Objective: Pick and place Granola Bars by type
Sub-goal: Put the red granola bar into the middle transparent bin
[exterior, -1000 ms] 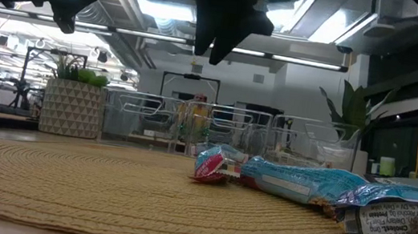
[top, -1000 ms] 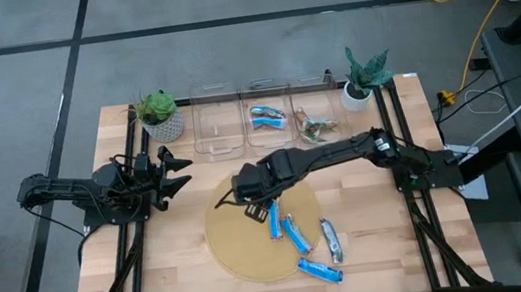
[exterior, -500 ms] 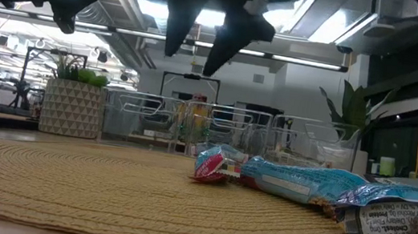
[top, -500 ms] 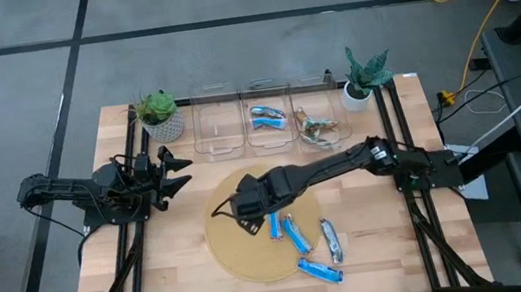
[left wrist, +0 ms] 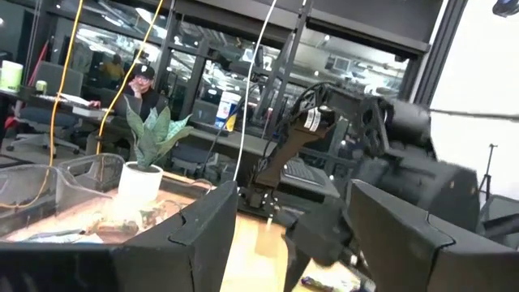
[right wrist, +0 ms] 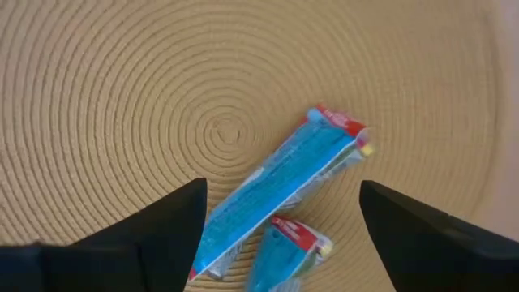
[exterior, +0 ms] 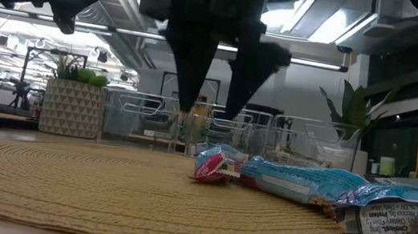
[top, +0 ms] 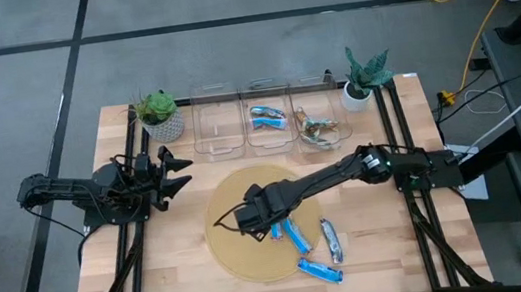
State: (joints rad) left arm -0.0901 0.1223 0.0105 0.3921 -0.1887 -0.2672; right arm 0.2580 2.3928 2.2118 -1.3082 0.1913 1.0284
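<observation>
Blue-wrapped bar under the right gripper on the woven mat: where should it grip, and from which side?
Judging by the right wrist view, grip the blue-wrapped granola bar at mid-length, across its narrow width, coming straight down. It lies flat on the round woven mat, so only the top is reachable. The open right gripper already straddles it. A second blue bar sits close to one end, so stay off that end.
</observation>
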